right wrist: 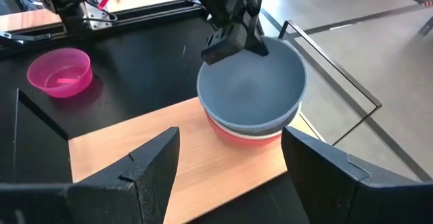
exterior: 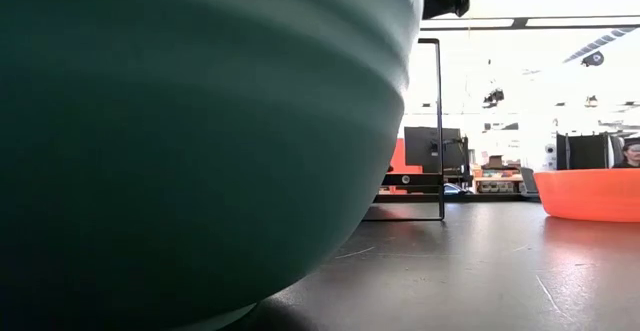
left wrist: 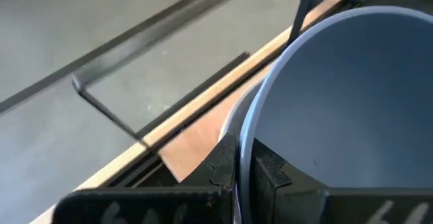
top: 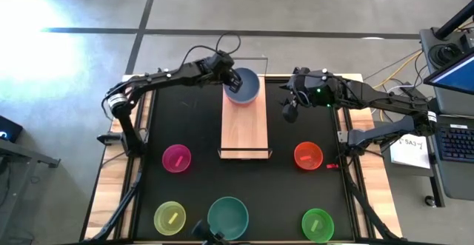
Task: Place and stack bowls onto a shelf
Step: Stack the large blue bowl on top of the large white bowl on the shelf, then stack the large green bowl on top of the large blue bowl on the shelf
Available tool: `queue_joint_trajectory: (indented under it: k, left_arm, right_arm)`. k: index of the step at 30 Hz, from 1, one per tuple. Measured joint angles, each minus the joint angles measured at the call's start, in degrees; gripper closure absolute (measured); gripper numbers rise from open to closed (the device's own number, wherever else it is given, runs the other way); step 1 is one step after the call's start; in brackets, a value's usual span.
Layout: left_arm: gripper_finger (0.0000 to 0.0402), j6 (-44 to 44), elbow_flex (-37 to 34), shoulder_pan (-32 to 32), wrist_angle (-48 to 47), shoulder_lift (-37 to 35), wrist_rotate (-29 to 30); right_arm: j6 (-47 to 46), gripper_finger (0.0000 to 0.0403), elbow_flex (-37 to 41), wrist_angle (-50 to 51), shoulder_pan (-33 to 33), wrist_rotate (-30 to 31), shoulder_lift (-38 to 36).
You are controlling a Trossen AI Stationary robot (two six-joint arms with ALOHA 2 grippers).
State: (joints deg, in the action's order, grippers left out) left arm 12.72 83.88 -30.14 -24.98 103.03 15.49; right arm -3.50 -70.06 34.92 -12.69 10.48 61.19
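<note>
On the black mat (top: 200, 112), from left to right in the high view, a magenta bowl (top: 177, 158), a yellow-green bowl (top: 169, 217), a teal bowl (top: 227, 217), an orange-red bowl (top: 308, 155) and a green bowl (top: 317, 223) are spread near the front. The shelf (top: 245, 130) lies in the middle, a light-wood board with a wire frame at each end. At its far end a grey-blue bowl (top: 246, 86) is nested in a white bowl, which sits in a red one.

The left gripper (top: 234, 80) is clamped on the grey-blue bowl's rim, one finger inside and one outside. The right gripper (top: 289, 112) hangs over the mat just beside the shelf's right edge, its jaws wide apart and empty.

The bowls are judged light, stiff, thin-walled plastic, smooth and somewhat slippery, unlikely to break. A pinch across the rim is judged the best hold, since the round body offers nothing else narrow enough; a nested bowl may wedge or drag its neighbour.

The red and white layers are shown best by the right wrist view. The rim pinched between the fingers (left wrist: 220, 166) is shown close only by the left wrist view. The low view is mostly blocked by the teal bowl.
</note>
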Motion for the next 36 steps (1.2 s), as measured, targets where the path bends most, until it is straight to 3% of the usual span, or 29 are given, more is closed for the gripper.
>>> queue_joint_trajectory:
  k: [8,17,23,36]
  left_arm:
    - [0.0390,-0.01,-0.09,0.01,2.76,1.85,0.42]
    - [0.0327,-1.60,-0.03,0.10,2.81,0.79,0.42]
    - [0.0296,-3.50,4.50,0.42,-1.96,0.73,-0.08]
    - [0.0289,-10.74,7.25,10.69,-4.57,-2.77,-1.06]
  right_arm:
    - [0.01,0.0158,0.00,0.41,0.00,0.01,0.00]
    - [0.01,0.0158,0.00,0.93,0.00,0.02,0.00]
    - [0.03,0.0158,0.00,1.85,0.00,0.02,0.00]
    - [-2.31,0.0158,0.00,8.18,0.02,0.00,0.00]
